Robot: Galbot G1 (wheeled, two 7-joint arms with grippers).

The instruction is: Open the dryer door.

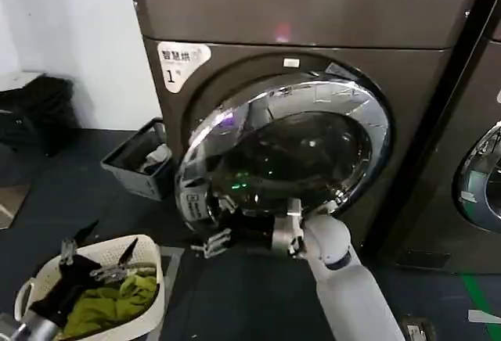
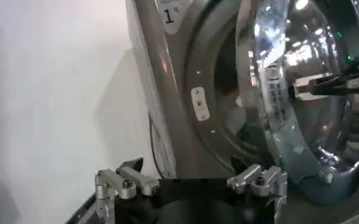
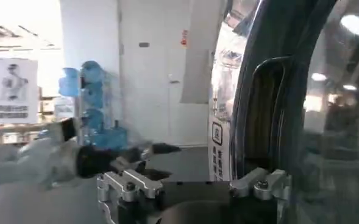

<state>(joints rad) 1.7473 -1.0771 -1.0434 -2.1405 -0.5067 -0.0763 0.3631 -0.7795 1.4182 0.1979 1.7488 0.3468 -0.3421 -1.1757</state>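
Note:
The dryer is dark bronze-grey with a white "1" sticker. Its dryer door, chrome-rimmed with dark domed glass, stands ajar, the left edge swung out from the round opening. My right gripper is at the door's lower left rim, fingers spread and open, with the door's edge beside one finger. In the left wrist view the right gripper shows against the chrome rim. My left gripper hangs open over the laundry basket, away from the door.
A white laundry basket with green and dark clothes sits at the lower left. A grey crate stands on the floor left of the dryer. A neighbouring dark machine stands close on the right. A white wall is to the left.

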